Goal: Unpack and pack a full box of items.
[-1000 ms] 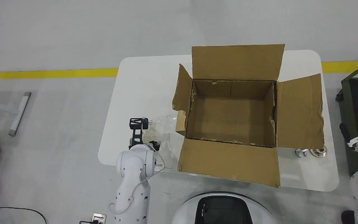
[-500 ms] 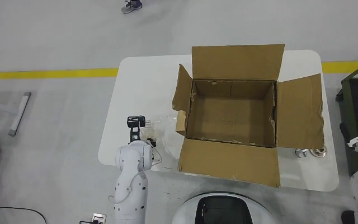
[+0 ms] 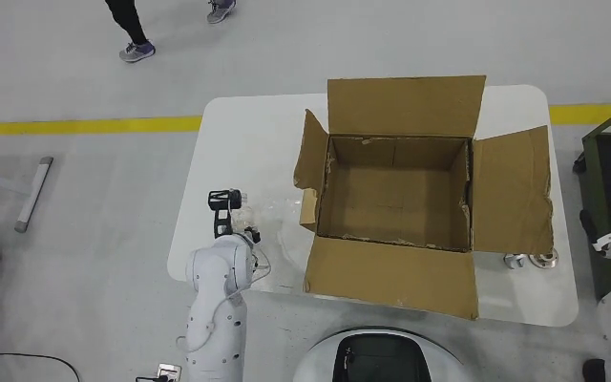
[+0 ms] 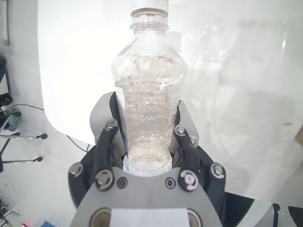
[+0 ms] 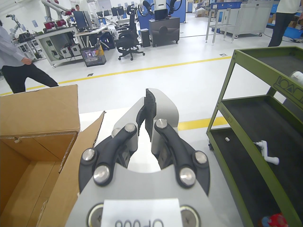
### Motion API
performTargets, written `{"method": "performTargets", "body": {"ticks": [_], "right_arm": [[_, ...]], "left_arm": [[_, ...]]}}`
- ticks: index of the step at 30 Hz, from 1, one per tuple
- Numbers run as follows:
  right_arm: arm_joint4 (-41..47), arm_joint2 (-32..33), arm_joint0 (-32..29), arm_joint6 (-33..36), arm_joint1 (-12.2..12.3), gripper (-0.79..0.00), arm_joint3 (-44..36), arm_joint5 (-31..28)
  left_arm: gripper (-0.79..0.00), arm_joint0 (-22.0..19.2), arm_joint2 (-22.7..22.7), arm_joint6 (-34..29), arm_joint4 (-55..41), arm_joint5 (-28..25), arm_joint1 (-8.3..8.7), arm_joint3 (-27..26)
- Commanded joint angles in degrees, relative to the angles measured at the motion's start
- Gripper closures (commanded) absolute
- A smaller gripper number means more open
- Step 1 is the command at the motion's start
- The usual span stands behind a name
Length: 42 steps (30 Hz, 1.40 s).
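My left gripper (image 4: 148,109) is shut on a clear plastic bottle (image 4: 149,79) with a white cap, gripping its lower body. It hangs over the white table's (image 3: 248,134) near left part, a short way left of the box. From above, that gripper (image 3: 225,202) is a small black shape. The open cardboard box (image 3: 396,191) stands at the table's middle right with all flaps spread and shows a bare bottom. My right gripper (image 5: 147,112) is shut with nothing in it, between the box (image 5: 35,124) and a green cart (image 5: 255,119).
A crumpled piece of clear plastic (image 3: 275,212) lies on the table between the left gripper and the box. Two small metal parts (image 3: 531,258) sit by the box's front right flap. The green cart (image 3: 600,210) stands off the table's right end.
My left arm has moved a little to the left, away from the box, and its gripper has closed on the bottle. The box has stayed put.
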Motion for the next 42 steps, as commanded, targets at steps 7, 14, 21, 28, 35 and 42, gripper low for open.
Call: {"method": "performTargets", "body": {"ticks": [7, 14, 21, 28, 35, 42], "right_arm": [[0.0, 0.0, 0.0, 0.0, 0.0, 0.000, 0.0, 0.0], [0.0, 0.0, 0.0, 0.0, 0.0, 0.000, 0.0, 0.0], [0.0, 0.0, 0.0, 0.0, 0.0, 0.000, 0.0, 0.0], [0.0, 0.0, 0.0, 0.0, 0.0, 0.000, 0.0, 0.0], [0.0, 0.0, 0.0, 0.0, 0.0, 0.000, 0.0, 0.0], [0.0, 0.0, 0.0, 0.0, 0.0, 0.000, 0.0, 0.0]], "left_arm": [[0.000, -2.2, 0.4, -1.0, -10.3, 0.7, -0.26, -18.8], [0.000, -5.7, 5.6, -2.0, -18.4, -1.2, -0.47, -26.9], [0.000, -8.4, 9.5, -1.3, -19.4, -0.6, -0.59, -28.0], [0.000, -8.4, 9.5, -1.3, -19.4, -0.6, -0.59, -28.0], [0.000, -6.4, 10.8, 4.1, -22.9, -0.4, -0.60, -29.3], [0.000, -14.2, 18.3, 7.0, -30.9, 2.8, -1.63, -23.6]]}}
